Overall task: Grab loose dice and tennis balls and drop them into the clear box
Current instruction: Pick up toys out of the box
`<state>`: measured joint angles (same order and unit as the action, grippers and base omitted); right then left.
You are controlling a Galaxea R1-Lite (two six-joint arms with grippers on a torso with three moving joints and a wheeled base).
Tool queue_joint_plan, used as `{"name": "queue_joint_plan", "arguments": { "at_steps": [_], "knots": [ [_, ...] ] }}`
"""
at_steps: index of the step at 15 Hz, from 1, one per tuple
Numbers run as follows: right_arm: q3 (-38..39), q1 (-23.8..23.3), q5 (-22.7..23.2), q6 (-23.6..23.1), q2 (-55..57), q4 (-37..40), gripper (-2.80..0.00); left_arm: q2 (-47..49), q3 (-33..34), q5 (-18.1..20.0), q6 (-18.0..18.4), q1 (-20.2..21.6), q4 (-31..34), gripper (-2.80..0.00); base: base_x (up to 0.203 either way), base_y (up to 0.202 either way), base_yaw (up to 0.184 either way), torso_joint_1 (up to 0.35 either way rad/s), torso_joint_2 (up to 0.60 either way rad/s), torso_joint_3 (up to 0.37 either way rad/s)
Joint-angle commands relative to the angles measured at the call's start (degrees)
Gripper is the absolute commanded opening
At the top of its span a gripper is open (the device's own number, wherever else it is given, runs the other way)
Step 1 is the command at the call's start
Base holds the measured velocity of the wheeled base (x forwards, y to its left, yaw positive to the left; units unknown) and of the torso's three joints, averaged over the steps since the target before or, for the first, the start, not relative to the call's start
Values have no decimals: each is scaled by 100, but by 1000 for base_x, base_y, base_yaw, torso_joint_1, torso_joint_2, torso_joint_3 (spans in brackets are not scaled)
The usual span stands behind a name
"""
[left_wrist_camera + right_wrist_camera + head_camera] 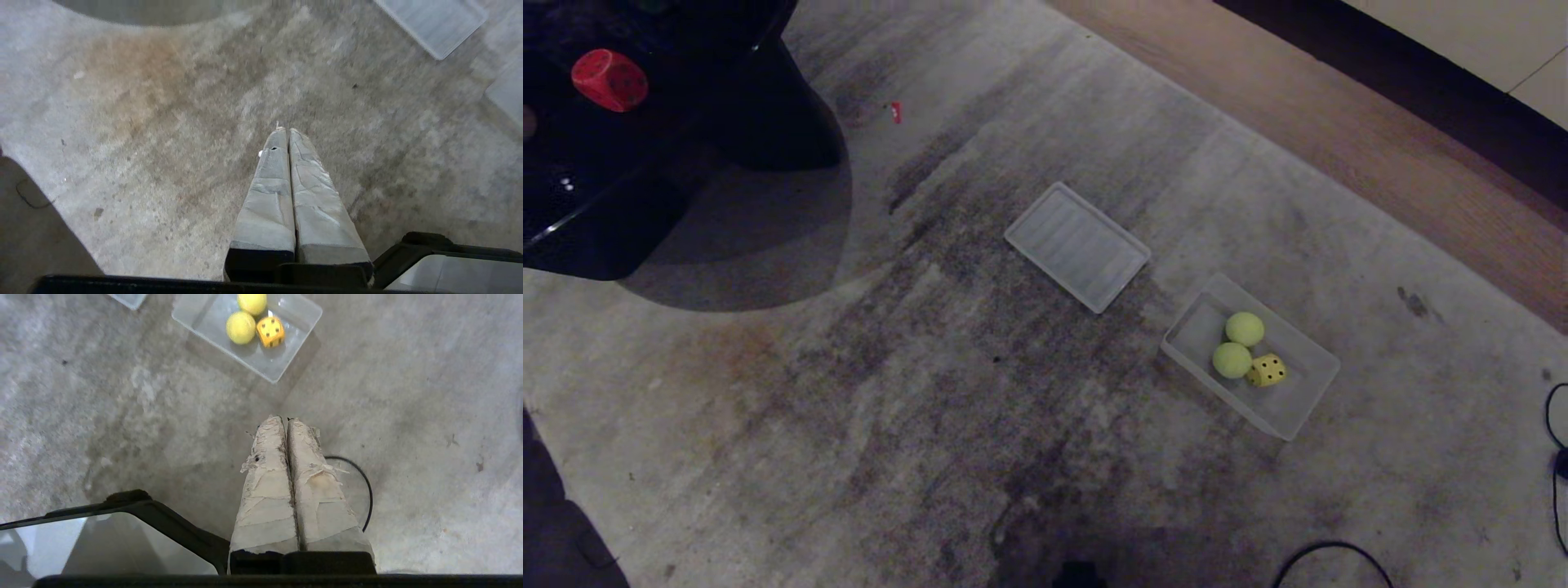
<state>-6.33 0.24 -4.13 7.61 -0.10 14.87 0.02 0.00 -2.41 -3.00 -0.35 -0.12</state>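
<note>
the right gripper (pixel 286 420) hangs closed and empty above the floor (pixel 408 396). beyond it, the clear box (pixel 302 312) holds two tennis balls (pixel 241 327) and a yellow die (pixel 270 331).

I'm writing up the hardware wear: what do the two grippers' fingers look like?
Both have two long tapering fingers wrapped in pale tape on black bases. The left gripper has greyish, creased tape. The right gripper has cream tape, frayed and peeling, with a brownish stain.
</note>
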Motion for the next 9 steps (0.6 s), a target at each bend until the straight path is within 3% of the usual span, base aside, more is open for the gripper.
{"name": "queue_joint_plan", "arguments": {
  "at_steps": [1,9],
  "knots": [
    [0,2,-9,4,19,7,-280,6,9,-5,-8,0,-6,-280,0,0,0,1,-8,204],
    [0,2,-9,4,19,7,-280,6,9,-5,10,0,-6,-280,0,0,0,2,2,200]
  ]
}}
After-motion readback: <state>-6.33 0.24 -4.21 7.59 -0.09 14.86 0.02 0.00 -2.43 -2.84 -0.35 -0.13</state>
